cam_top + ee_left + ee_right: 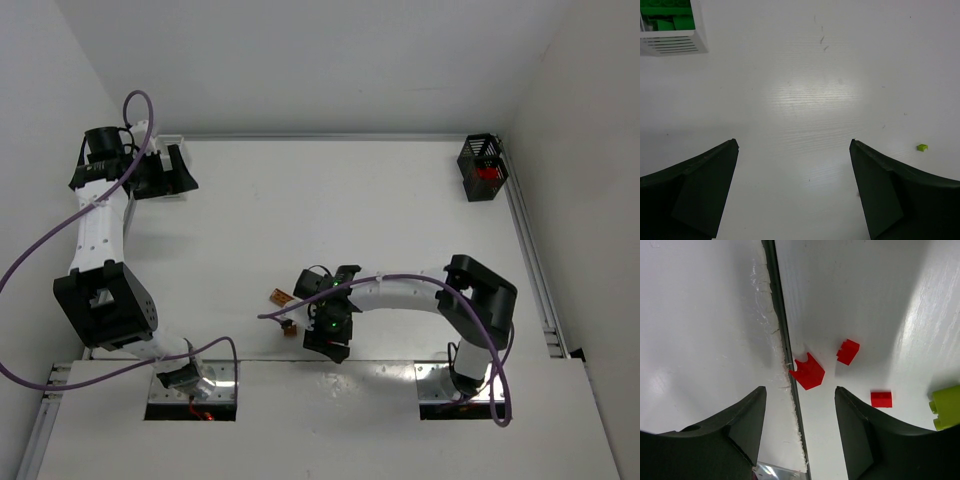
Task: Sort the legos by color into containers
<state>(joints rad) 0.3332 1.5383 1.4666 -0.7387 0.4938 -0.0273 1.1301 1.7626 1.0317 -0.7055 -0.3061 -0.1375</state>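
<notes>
Overhead, the matte white tabletop (330, 210) carries a small black slatted bin (482, 168) at its far right corner. The bin is rectangular and open-topped, with red showing inside. The left arm reaches to the far left corner, where the left gripper (170, 178) hangs with its dark jaws spread. The right arm folds across toward the middle of the near edge, and the right gripper (330, 338) points down there. Two tiny orange-brown bricks (281, 296) lie just left of it on the bare surface, apart from each other.

From the left wrist, the left gripper (794, 144) stands wide open, with nothing between its smooth, dark, wedge-shaped fingers (695, 190). A white slatted plastic bin (675, 42) sits at the upper left and holds glossy bright green bricks (667, 15). A single tiny lime-green piece (922, 147) lies on the faintly grained tabletop, just beyond the finger on the right of the view.

From the right wrist, the right gripper (800, 390) is open and holds nothing. Its rounded black fingers (735, 435) straddle a thin dark seam (782, 335) with rough, flaky white edges. A red wedge-shaped brick with a notched top (809, 373) lies against that seam, just ahead of the gap between the fingers. A red studded block (848, 351) lies just beside it. A flat red rectangular brick (881, 399) lies close to the finger on the right of the view, and a lime-green studded brick (946, 407) is cut off by the frame's right edge.
</notes>
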